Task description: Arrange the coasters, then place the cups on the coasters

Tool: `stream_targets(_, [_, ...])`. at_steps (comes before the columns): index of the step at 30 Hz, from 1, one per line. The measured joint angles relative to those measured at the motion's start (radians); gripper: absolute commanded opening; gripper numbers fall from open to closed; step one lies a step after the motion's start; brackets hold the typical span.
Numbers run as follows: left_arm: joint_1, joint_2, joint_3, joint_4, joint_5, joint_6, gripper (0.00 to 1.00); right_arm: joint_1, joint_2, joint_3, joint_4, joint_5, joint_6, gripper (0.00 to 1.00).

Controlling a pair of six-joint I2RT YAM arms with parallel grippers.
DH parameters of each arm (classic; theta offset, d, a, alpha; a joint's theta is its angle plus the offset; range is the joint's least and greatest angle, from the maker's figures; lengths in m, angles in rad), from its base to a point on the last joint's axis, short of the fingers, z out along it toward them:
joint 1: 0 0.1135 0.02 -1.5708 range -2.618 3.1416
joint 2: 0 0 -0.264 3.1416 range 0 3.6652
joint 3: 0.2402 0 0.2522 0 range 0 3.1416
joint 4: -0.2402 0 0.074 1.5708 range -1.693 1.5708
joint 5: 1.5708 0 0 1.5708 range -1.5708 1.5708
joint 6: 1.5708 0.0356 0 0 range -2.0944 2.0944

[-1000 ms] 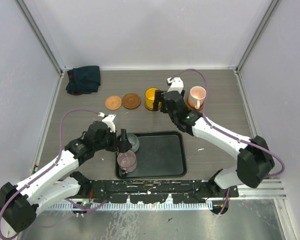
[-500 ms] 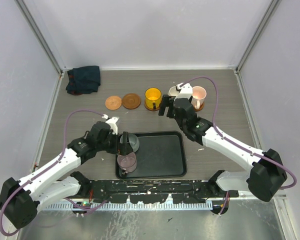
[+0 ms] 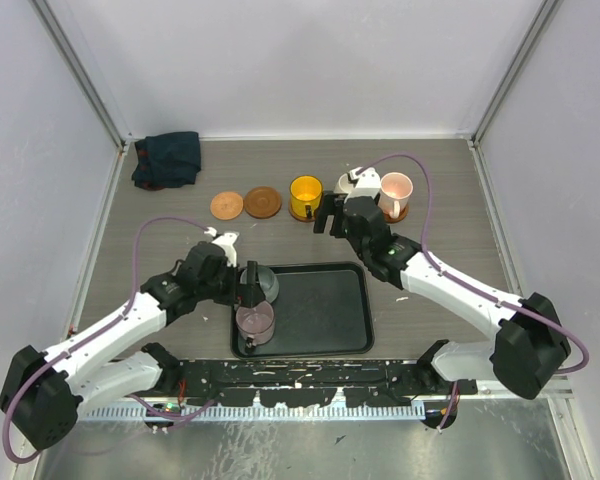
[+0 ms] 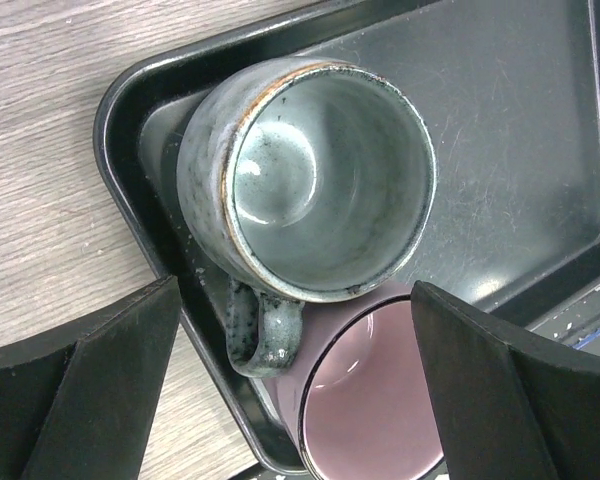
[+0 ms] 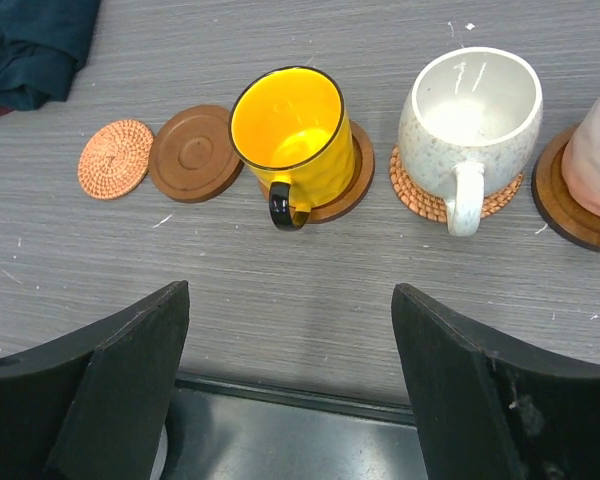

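A grey-green cup [image 4: 325, 190] and a mauve cup [image 4: 375, 400] stand at the left end of the black tray [image 4: 500, 130]. My left gripper [image 4: 293, 330] hangs open over them, straddling the grey-green cup's handle. Behind the tray, a yellow cup [image 5: 290, 130], a white cup [image 5: 470, 115] and a pink cup [image 5: 595, 160] each stand on a coaster [image 5: 345, 185]. Two bare coasters, one woven [image 5: 115, 158] and one brown [image 5: 193, 152], lie to their left. My right gripper [image 5: 290, 330] is open and holds nothing, between the tray and the yellow cup [image 3: 305, 195].
A dark blue cloth [image 3: 167, 160] lies bunched in the far left corner. The tray [image 3: 330, 325] sits at the near middle of the table between the two arms. Walls close in the back and both sides.
My right gripper has drawn back from the white cup towards the tray, and that cup now shows on its coaster. The left gripper has barely shifted.
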Motion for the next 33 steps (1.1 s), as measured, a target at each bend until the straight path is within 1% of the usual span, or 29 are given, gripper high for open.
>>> stream_targets(1, [0.0,0.004,0.0,0.004,-0.001,0.0,0.99,0.0,0.001,0.0,0.0,-0.002,0.002,0.86])
stream_targets(8, [0.0,0.038,0.005,0.042,-0.006,-0.001,0.89,0.001,0.012,0.0,0.006,-0.014,0.006,0.86])
stream_targets(10, [0.0,0.046,0.007,0.049,-0.009,-0.001,0.89,0.001,0.018,0.0,0.007,-0.018,0.007,0.86])
stream_targets(14, [0.0,0.048,0.007,0.052,-0.01,-0.001,0.97,0.001,0.021,0.0,0.008,-0.023,0.007,0.86])
stream_targets(18, [-0.001,0.032,0.006,0.037,-0.01,0.0,0.99,0.001,0.022,0.0,0.008,-0.026,0.008,0.86])
stream_targets(25, [-0.001,-0.034,-0.006,-0.006,-0.024,-0.002,0.99,0.003,0.036,0.0,0.011,-0.041,0.014,0.86])
stream_targets(33, [-0.001,-0.026,-0.013,-0.019,-0.067,-0.012,0.93,0.014,0.038,-0.001,0.015,-0.047,0.022,0.86])
